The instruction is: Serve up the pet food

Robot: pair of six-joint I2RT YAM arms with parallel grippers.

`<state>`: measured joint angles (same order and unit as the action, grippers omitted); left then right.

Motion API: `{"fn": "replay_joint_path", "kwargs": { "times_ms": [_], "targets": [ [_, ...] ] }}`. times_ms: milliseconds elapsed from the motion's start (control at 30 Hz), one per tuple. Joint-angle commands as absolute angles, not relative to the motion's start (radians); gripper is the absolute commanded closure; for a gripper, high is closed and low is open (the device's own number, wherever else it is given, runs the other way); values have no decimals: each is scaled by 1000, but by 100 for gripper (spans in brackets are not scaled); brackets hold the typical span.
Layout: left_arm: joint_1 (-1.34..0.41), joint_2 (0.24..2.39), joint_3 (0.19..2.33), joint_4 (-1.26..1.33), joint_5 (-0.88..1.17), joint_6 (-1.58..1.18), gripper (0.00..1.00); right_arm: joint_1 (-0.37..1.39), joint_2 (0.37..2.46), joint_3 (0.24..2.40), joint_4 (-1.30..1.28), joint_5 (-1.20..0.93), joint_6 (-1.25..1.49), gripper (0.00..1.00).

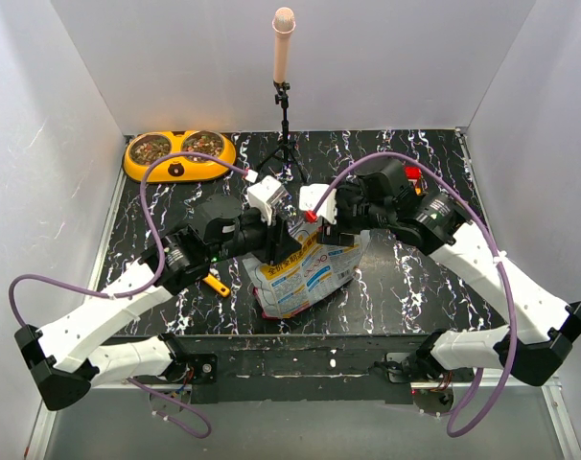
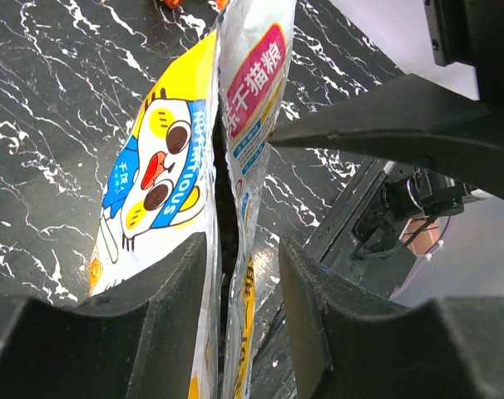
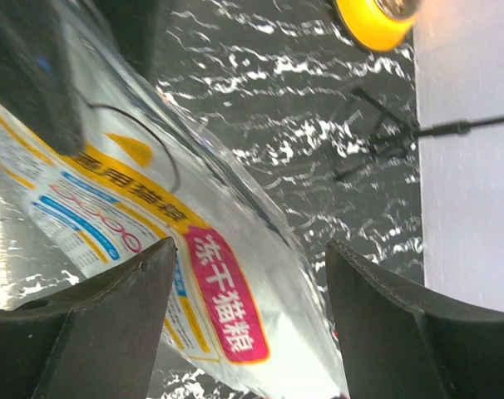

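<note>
Pet food bag (image 1: 305,273): scoop (image 1: 214,285) left, tripod (image 1: 287,134) behind.

The left arm (image 1: 108,311) and right arm (image 1: 506,283) bend inward from their bases, elbows splayed outward, wrists nearly meeting at centre. The left pincer (image 2: 242,249) shows its fingers narrowly parted; the right pincer (image 3: 248,249) gapes wide.

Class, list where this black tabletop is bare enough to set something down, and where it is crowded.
Bare: the left patch in front of the double bowl; the front-right patch beside the bag. Crowded: the centre, with bag, scoop and tripod.
</note>
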<state>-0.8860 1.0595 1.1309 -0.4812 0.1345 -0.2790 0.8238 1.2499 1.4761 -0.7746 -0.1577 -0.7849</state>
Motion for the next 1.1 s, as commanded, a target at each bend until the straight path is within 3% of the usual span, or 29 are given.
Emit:
{"fn": "replay_joint_path", "kwargs": {
  "times_ms": [0, 133, 233, 600, 700, 833, 900, 967, 1067],
  "targets": [
    [-890, 1010, 1169, -534, 141, -261, 57, 856, 1268, 1542, -746, -305, -778, 20],
    [-888, 985, 1172, -636, 163, -233, 55, 861, 1337, 1595, -762, -400, -779, 20],
    [-888, 962, 1166, -670, 152, -218, 59, 868, 1383, 1641, -793, -443, -785, 20],
    [-888, 986, 1183, -630, 150, -198, 100, 926, 1434, 1649, -844, -442, -799, 23],
    [-890, 999, 1201, -630, 176, -193, 100, 948, 1443, 1637, -812, -410, -785, 30],
    [-888, 974, 1198, -615, 184, -215, 100, 986, 1419, 1562, -691, -306, -773, 60],
    [-888, 956, 1189, -606, 186, -232, 100, 1017, 1393, 1508, -589, -241, -767, 66],
    [-890, 936, 1181, -592, 192, -258, 100, 1043, 1393, 1497, -557, -216, -773, 65],
    [-888, 931, 1172, -577, 196, -267, 100, 1058, 1401, 1502, -566, -236, -778, 47]
  ]
}}
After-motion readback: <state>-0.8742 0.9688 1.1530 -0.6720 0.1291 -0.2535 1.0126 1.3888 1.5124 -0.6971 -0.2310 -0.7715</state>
